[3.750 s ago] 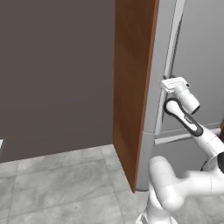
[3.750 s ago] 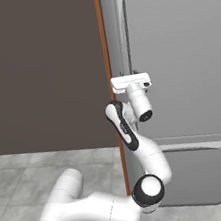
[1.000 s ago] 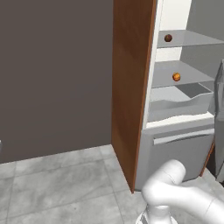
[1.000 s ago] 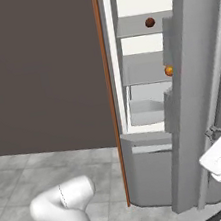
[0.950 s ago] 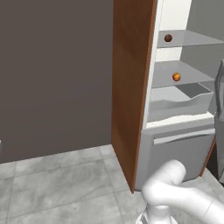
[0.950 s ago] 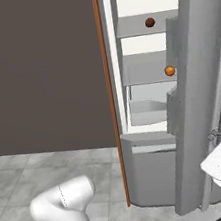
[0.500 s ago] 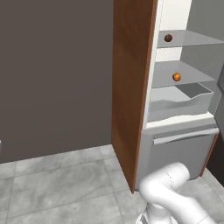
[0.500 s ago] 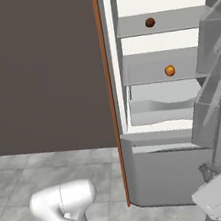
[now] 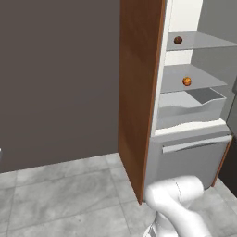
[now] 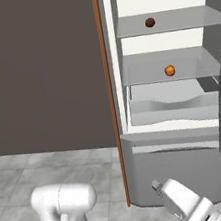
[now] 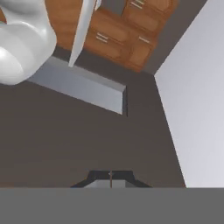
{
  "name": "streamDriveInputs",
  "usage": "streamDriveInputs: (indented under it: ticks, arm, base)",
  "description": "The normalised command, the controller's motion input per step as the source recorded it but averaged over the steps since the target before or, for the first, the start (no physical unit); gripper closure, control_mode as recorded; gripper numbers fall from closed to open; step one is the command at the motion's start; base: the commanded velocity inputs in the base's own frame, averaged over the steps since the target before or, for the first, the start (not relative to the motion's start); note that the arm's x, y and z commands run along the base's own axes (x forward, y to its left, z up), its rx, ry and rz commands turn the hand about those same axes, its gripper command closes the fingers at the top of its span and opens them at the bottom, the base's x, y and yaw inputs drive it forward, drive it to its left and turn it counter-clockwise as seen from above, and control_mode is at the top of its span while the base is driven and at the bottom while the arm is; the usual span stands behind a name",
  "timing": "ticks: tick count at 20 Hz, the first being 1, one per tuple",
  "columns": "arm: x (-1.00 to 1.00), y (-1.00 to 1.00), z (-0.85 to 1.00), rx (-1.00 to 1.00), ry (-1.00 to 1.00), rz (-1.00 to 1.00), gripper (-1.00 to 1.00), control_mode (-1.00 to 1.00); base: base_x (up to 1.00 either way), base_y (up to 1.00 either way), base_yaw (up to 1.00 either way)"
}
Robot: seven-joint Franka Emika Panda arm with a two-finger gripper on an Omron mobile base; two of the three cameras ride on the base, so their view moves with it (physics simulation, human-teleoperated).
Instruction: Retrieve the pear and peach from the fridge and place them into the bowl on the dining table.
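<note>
The fridge (image 9: 194, 139) stands open in front of me, its white inside bare to the room and the door swung off to the right, where its grey edge shows in the right base view. Two pieces of fruit sit on the grey shelves: a dark brownish one (image 10: 150, 22) on the upper shelf and an orange one (image 10: 169, 70) on the shelf below it, well apart from each other. I take the orange one for the peach and the darker one for the pear, though both are too small to be sure of their shape. Under them is a clear crisper drawer (image 10: 174, 103), and lower down the closed bottom drawer.

So the opening of the fridge looks done, and that is all. Neither fruit has been touched; both have to be picked, carried and set down in the bowl.

The hand (image 11: 110, 173) is low and off to the right, away from the shelves. In the hand view its dark tips sit pressed together with no gap, holding nothing, and the camera looks off at dark wall, wooden cabinets (image 11: 127, 37) and a pale slab that may be the fridge door. Its roll makes that hard to read.

The arm's elbow fills the foreground of both base views.
</note>
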Motion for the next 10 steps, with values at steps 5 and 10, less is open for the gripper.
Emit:
streamDriveInputs:
  ticks: [5, 10]
  arm:
    - [0.52, 0.89, 0.00, -0.65, 0.17, -0.25, 1.00, -1.00]
    - [0.52, 0.42, 0.00, -0.63, 0.22, -0.49, 1.00, -1.00]
  base:
    - [0.00, 0.00, 0.00]
    - [0.00, 0.00, 0.00]
